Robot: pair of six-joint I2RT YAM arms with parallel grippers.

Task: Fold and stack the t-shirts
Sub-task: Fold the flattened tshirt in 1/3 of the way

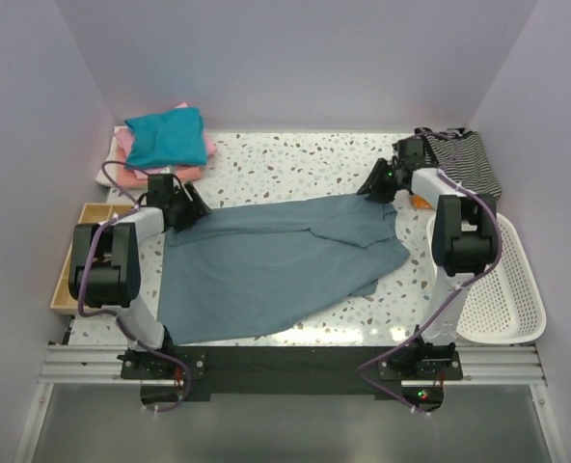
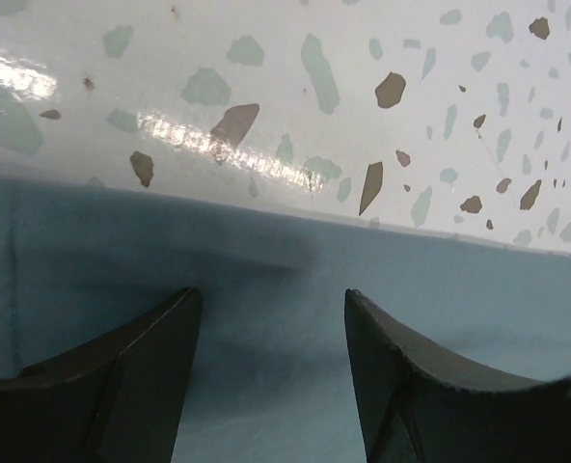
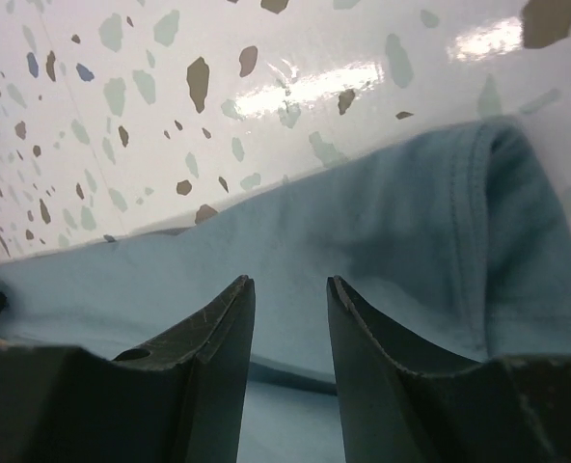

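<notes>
- the slate-blue t-shirt (image 1: 266, 265) is lying rumpled across the table (image 1: 295, 164).
- left gripper (image 2: 271, 357) and right gripper (image 3: 290, 347) are hovering parted over its far edge, holding nothing.
- looking limp and light, it is likely needing pinches at the far hem.

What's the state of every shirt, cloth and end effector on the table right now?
Large slate-blue cloth t-shirt: spread out, not yet folded.
Small teal cloth t-shirt: folded, topping the stack.
Soft pink cloth t-shirt: folded, under the teal one.
Black-and-white striped cloth: crumpled, far right.
The left end effector: open, over the blue shirt's edge.
The right end effector: open, over that edge too.
</notes>
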